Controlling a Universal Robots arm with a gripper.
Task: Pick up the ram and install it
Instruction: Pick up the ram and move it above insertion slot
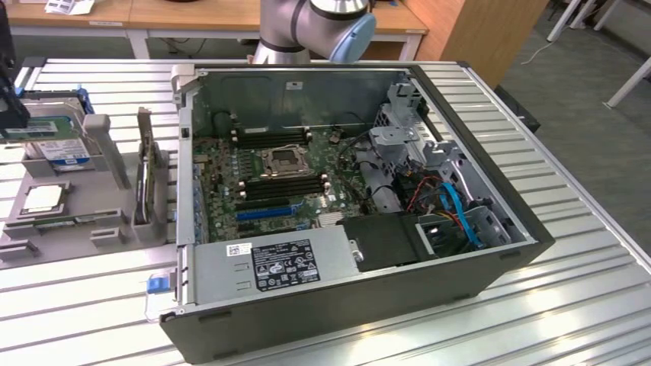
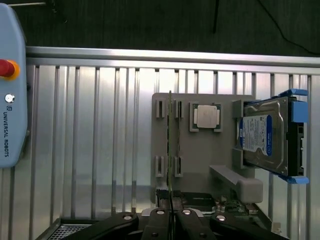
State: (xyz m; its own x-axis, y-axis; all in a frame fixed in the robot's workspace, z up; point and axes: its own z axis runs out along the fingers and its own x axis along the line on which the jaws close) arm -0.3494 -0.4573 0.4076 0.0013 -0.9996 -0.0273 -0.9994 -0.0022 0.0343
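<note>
Open computer case (image 1: 356,313) on a slatted metal table (image 1: 569,305). The motherboard (image 1: 219,174) lies open from above. In the exterior view, a drive cage (image 1: 402,145) and loose cables (image 1: 463,217) crowd its three o'clock side; a power supply (image 1: 280,263) blocks six o'clock. At the case's nine o'clock, a grey holder (image 1: 61,225) carries the ram (image 2: 170,135) on edge, a processor chip (image 2: 206,116) just beside it, seemingly with a narrow gap. Bare table at five o'clock.

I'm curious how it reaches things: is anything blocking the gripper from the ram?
Nothing visible does. The ram stands on edge in the holder, uncovered, with the shut gripper lined up on it. The hard drive and chip sit aside.
</note>
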